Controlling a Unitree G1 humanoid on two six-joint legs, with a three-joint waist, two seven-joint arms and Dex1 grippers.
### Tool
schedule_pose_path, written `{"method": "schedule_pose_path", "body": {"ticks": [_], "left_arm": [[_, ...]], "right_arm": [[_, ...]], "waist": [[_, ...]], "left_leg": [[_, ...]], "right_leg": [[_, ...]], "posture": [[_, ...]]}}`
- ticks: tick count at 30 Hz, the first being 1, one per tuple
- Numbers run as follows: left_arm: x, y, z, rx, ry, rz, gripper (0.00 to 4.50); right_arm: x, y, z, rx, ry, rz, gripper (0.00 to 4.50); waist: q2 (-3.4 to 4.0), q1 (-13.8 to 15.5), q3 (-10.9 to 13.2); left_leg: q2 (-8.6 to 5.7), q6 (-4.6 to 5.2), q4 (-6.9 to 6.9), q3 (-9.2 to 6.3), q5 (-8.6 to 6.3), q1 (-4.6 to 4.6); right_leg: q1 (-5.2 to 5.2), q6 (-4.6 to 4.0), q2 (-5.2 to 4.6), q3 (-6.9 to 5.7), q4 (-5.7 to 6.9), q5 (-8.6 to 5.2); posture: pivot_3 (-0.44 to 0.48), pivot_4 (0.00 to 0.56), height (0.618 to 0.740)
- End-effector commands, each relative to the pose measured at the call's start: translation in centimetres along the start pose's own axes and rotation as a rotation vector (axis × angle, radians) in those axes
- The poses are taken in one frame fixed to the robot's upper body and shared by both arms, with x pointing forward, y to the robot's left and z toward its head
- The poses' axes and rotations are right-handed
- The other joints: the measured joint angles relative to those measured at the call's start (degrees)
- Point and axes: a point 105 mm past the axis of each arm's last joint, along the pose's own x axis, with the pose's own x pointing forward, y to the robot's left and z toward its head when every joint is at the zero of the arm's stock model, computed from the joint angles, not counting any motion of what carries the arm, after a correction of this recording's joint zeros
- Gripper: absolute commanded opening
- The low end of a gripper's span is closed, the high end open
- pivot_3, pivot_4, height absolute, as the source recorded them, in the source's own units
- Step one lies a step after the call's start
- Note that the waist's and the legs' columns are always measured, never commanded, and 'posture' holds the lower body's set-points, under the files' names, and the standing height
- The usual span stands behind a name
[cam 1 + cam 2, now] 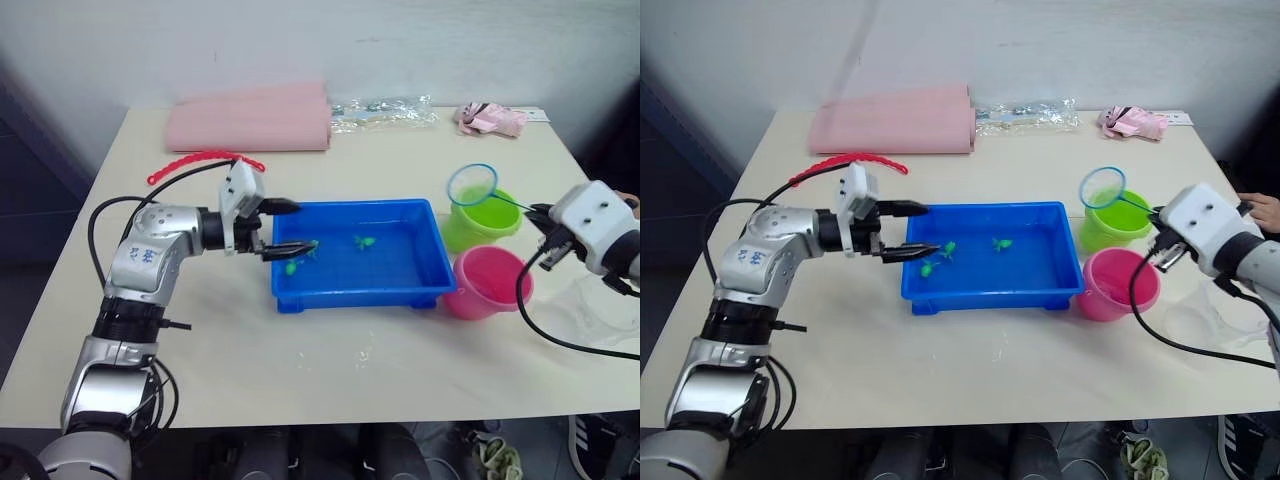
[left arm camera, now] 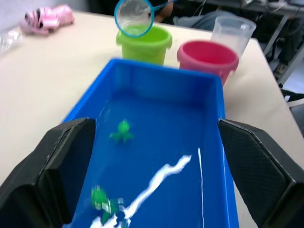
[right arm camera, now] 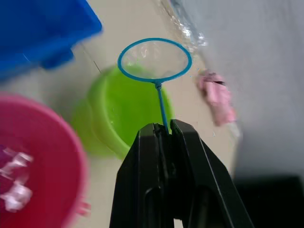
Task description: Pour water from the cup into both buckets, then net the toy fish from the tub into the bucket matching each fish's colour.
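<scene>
The blue tub (image 1: 360,297) sits mid-table holding water and green toy fish (image 1: 364,241) (image 1: 300,255). My left gripper (image 1: 290,228) is open at the tub's left end, one finger over the far rim and one over the water near a fish. To the tub's right stand the lime green bucket (image 1: 485,222) and, nearer me, the pink bucket (image 1: 490,285). My right gripper (image 3: 166,130) is shut on the net's thin handle, and the light blue hoop (image 1: 472,183) hovers over the green bucket's far-left rim. The clear cup (image 2: 232,31) stands right of the pink bucket.
At the table's back lie a folded pink cloth (image 1: 250,118), a red beaded strip (image 1: 200,160), a clear plastic bag (image 1: 385,110) and a small pink item (image 1: 490,118). A person's hand (image 1: 1262,210) rests at the right edge. Water drops (image 1: 360,350) glisten in front of the tub.
</scene>
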Motion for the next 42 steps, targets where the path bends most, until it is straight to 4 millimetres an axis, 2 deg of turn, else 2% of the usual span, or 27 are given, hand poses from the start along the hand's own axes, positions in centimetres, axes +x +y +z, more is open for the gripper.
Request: {"method": "schedule_pose_path", "body": {"ticks": [1,3,5,8,10,15,19,24,29,37,42], "left_arm": [[-0.6,-0.9,0.5,0.071,0.015,-0.016,4.47],[-0.8,-1.3,0.0,0.068,0.028,-0.014,4.47],[-0.9,-1.5,-0.3,0.066,0.036,-0.01,4.47],[-1.2,-1.8,-0.4,0.068,0.043,0.001,4.47],[-1.4,-1.8,-0.3,0.066,0.042,0.013,4.47],[-1.8,-1.9,-0.2,0.063,0.042,0.041,4.47],[-2.1,-1.9,-0.3,0.059,0.044,0.062,4.47],[-2.2,-1.8,-0.3,0.059,0.041,0.075,4.47],[-2.1,-1.8,-0.1,0.067,0.037,0.071,4.47],[-0.6,-1.6,1.1,0.064,-0.023,0.021,4.47],[1.2,-1.7,2.1,0.062,-0.072,-0.043,4.47]], "right_arm": [[0.0,3.8,2.9,0.273,-0.063,0.195,0.0],[0.0,7.0,3.0,0.446,-0.027,0.362,0.0],[-0.2,9.2,2.7,0.54,0.027,0.467,0.0],[-0.2,11.1,2.0,0.618,0.107,0.543,0.0],[0.2,11.5,1.3,0.682,0.143,0.541,0.0],[2.2,10.3,-1.4,0.748,0.227,0.396,0.0],[3.2,10.0,-2.0,0.774,0.235,0.381,0.0],[4.8,9.8,-0.7,0.687,0.113,0.371,0.0],[5.1,9.8,-0.2,0.579,0.063,0.35,0.0],[2.6,8.7,1.9,0.277,-0.03,0.309,0.0],[0.6,6.4,2.8,0.203,-0.058,0.194,0.0]], "waist": [[0.0,0.2,0.0],[0.0,0.6,0.0],[-0.01,0.9,0.0],[-0.01,0.8,0.0],[-0.01,0.6,0.0],[0.0,0.4,0.0],[0.0,0.4,0.0],[0.0,0.5,0.0],[0.0,0.5,0.0],[0.0,0.7,0.0],[-0.01,0.6,0.0]], "left_leg": [[0.0,0.0,0.01,-0.01,0.0,0.0],[0.0,0.01,0.02,-0.04,-0.01,-0.01],[-0.04,0.02,0.02,-0.13,-0.02,-0.05],[-0.12,0.09,0.03,-0.12,-0.05,-0.06],[-0.13,0.09,0.03,-0.09,-0.05,-0.06],[-0.11,0.08,0.0,0.0,-0.05,-0.04],[-0.11,0.08,-0.01,0.09,-0.05,-0.04],[-0.11,0.08,-0.01,0.11,-0.05,-0.05],[-0.1,0.08,-0.03,0.12,-0.05,-0.05],[-0.11,0.08,-0.03,0.11,-0.05,-0.05],[-0.11,0.07,-0.02,0.12,-0.05,-0.05]], "right_leg": [[0.0,0.0,0.0,0.0,0.0,0.0],[0.01,-0.01,-0.03,-0.02,0.0,0.01],[0.03,-0.02,-0.1,-0.03,-0.02,0.0],[0.04,-0.01,-0.18,-0.01,-0.02,0.01],[0.02,-0.01,-0.18,-0.01,-0.02,0.01],[-0.03,-0.01,-0.14,0.04,0.03,0.01],[-0.1,-0.01,-0.11,0.1,0.06,0.01],[-0.1,-0.01,-0.1,0.11,0.05,0.01],[-0.12,-0.01,-0.09,0.12,0.05,0.0],[-0.12,-0.01,-0.09,0.11,0.03,0.0],[-0.11,0.0,-0.09,0.12,0.03,0.01]], "posture": [[0.0,0.15,0.738],[0.0,0.15,0.738],[0.0,0.15,0.738],[0.0,0.15,0.738],[0.0,0.15,0.738],[0.0,0.15,0.738],[0.0,0.15,0.738],[0.0,0.15,0.738],[0.0,0.15,0.738],[0.0,0.15,0.738],[0.0,0.15,0.738]]}}
